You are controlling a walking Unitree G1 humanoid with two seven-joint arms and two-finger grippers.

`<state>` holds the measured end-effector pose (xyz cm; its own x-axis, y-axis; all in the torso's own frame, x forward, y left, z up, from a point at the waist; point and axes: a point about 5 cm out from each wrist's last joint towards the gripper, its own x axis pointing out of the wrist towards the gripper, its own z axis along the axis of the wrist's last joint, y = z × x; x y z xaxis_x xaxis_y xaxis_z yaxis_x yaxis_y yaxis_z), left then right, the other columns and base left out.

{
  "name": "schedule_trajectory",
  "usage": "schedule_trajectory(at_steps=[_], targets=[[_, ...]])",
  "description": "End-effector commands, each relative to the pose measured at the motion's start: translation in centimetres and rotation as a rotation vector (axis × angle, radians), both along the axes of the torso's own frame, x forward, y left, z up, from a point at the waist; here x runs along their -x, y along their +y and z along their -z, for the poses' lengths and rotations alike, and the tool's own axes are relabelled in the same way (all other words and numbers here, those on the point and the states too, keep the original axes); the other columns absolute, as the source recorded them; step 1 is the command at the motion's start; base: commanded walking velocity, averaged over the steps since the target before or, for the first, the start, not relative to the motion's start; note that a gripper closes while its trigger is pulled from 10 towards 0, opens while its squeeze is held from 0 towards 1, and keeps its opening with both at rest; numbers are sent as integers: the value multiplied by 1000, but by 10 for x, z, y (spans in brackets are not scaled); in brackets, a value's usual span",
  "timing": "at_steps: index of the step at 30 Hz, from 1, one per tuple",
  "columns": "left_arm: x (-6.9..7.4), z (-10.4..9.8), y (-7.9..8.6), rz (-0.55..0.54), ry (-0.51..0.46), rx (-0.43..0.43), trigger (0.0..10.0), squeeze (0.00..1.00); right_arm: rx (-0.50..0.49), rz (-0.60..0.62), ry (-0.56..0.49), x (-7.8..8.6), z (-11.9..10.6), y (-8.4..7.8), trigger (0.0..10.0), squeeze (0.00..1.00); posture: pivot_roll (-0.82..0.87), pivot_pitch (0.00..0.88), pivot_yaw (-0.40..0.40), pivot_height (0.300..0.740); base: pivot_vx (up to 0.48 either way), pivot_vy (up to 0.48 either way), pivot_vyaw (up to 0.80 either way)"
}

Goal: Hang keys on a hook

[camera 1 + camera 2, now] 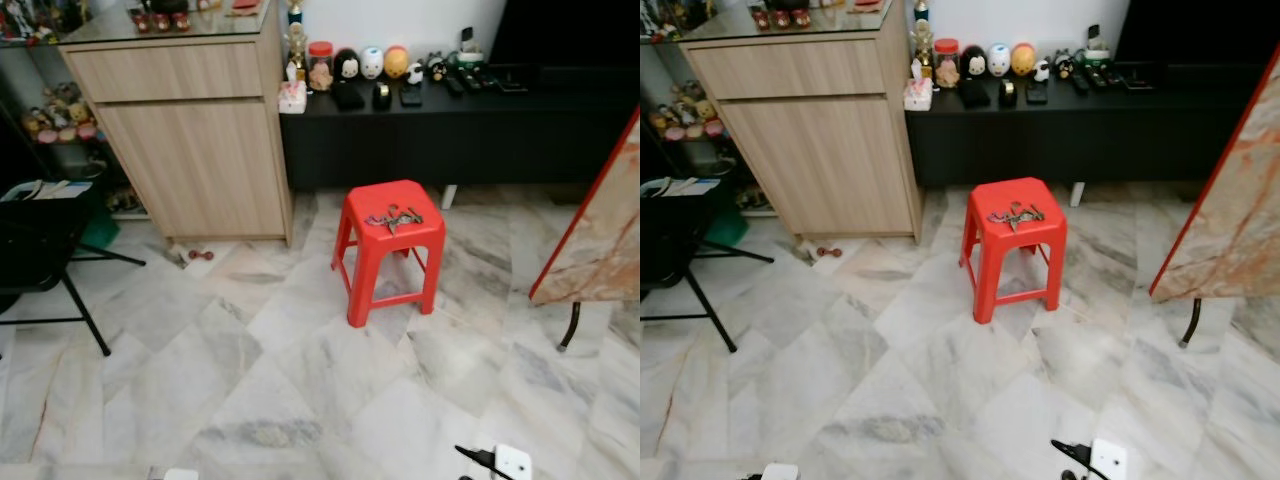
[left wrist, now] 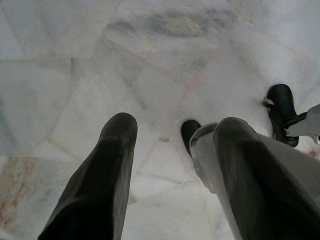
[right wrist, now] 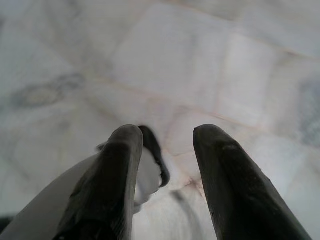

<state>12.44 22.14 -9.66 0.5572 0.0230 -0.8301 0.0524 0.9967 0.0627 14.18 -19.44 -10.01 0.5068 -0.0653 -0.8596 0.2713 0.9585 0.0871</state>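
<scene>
In the left eye view, a bunch of keys (image 1: 394, 217) lies flat on the seat of a red plastic stool (image 1: 391, 245) standing on the pale marble floor (image 1: 260, 380). The keys are too small to count or tell apart; they read as a dark, tangled metal cluster. Behind the stool runs a low black bench (image 1: 450, 125) carrying small round figurines and dark remotes, their details blurred. A light wooden cabinet (image 1: 185, 130) stands to the left, its top cut off by the frame. A black folding chair (image 1: 45, 250) is partly cut off at the left edge, and a marbled board with a red edge (image 1: 600, 230) leans at the right.

In the left wrist view, the left gripper (image 2: 172, 145) hangs over the veined marble tiles, its smooth black fingers (image 2: 112, 165) spread wide and holding nothing.

In the right wrist view, the right gripper (image 3: 165, 145) likewise hangs above the floor, fingers (image 3: 222, 170) apart and empty.
</scene>
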Motion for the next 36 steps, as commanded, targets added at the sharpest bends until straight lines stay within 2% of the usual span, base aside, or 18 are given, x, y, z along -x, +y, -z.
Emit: schedule_trajectory(at_steps=[1,3,7,10,13,18,23,24,26,36], targets=[[5,1,5,15,23,-20,10000,0,10,-38,8,-1,1,8,10000,0,-178,25,41,740,319,0,0],[3,0,5,16,14,-19,10000,0,2,-17,6,-3,1,13,10000,0,-176,40,40,740,322,0,0],[3,0,6,-30,3,-21,10000,0,17,-32,12,-5,0,11,10000,0,-171,58,37,740,322,0,0],[2,-1,6,-35,-3,-17,10000,0,16,-27,7,-9,-1,12,10000,0,-175,72,37,740,326,0,-679],[1,-1,5,-31,-6,-14,10000,0,22,-30,-3,-17,-4,13,10000,0,-171,75,36,740,331,0,-767],[0,-1,5,-33,-6,-13,10000,0,27,-37,-20,-29,-8,17,10000,0,-164,90,32,740,340,0,0],[0,-1,5,-35,0,-5,10000,0,20,-44,-57,-48,-16,24,10000,0,-166,96,30,740,340,0,0],[0,-1,5,-35,0,-5,10000,0,20,-44,-57,-48,-16,24,10000,0,-166,96,30,740,337,0,0],[-1,-1,5,-36,0,-2,10000,0,23,-48,-32,-30,-9,16,10000,0,-167,97,30,740,339,0,0],[-2,-1,4,-37,-3,4,10000,0,27,-53,-22,-27,-8,15,10000,0,-169,106,28,740,340,0,0]])
